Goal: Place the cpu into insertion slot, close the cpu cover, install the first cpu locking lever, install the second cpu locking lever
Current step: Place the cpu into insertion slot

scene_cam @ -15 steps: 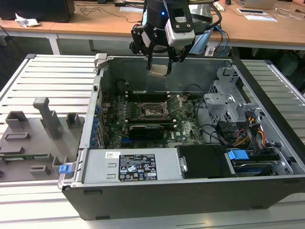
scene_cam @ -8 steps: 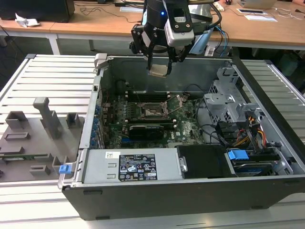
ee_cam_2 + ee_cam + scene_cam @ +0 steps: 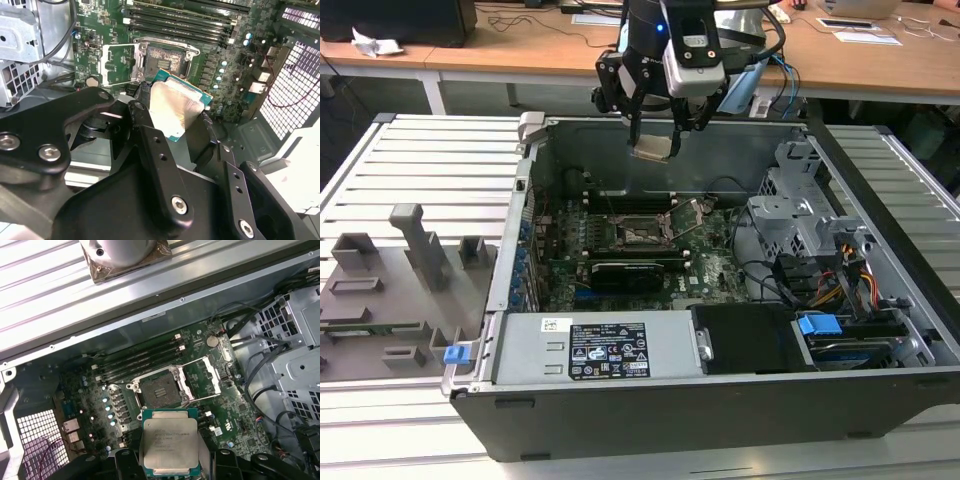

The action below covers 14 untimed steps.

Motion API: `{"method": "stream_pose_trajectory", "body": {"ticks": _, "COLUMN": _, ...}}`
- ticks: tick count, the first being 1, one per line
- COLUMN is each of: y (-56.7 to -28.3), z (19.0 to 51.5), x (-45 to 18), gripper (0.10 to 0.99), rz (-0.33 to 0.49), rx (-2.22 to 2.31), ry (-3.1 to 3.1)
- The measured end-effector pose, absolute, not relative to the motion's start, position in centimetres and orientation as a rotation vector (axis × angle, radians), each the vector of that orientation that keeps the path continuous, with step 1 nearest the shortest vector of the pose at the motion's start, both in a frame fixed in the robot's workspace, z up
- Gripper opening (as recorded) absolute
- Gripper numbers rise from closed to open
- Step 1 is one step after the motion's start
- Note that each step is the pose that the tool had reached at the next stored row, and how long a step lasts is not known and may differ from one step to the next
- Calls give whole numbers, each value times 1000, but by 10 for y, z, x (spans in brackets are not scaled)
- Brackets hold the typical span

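My gripper (image 3: 653, 140) hangs above the board in the open computer case, shut on the cpu (image 3: 653, 149), a flat square chip with a silver top. In both wrist views the cpu (image 3: 175, 107) (image 3: 169, 440) sits between the two black fingers (image 3: 145, 125), held by opposite edges. Below it on the green board lies the insertion slot (image 3: 638, 232) (image 3: 162, 60) (image 3: 157, 390), bare and dark with a metal rim. The cpu cover (image 3: 691, 214) (image 3: 117, 62) (image 3: 202, 377) is swung open beside the slot.
A long black expansion card (image 3: 630, 270) lies in front of the slot and memory slots (image 3: 140, 360) run behind it. A power supply (image 3: 605, 350) fills the case front, a drive cage (image 3: 800, 215) with cables the exterior view's right. A grey fixture (image 3: 400, 280) sits left.
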<state>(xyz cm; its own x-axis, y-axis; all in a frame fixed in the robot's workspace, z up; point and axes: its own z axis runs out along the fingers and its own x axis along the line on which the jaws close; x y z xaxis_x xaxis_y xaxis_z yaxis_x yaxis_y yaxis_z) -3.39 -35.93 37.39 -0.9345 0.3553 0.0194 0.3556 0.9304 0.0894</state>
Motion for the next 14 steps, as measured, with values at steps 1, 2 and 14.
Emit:
{"method": "stream_pose_trajectory", "body": {"ticks": 1, "y": -359, "z": 374, "x": -34, "gripper": 525, "rz": -144, "rx": -572, "ry": -3083}}
{"method": "stream_pose_trajectory", "body": {"ticks": 2, "y": -359, "z": 374, "x": -34, "gripper": 525, "rz": -144, "rx": -576, "ry": -3082}}
{"method": "stream_pose_trajectory", "body": {"ticks": 14, "y": -359, "z": 374, "x": -34, "gripper": 525, "rz": -144, "rx": -623, "ry": -3075}}
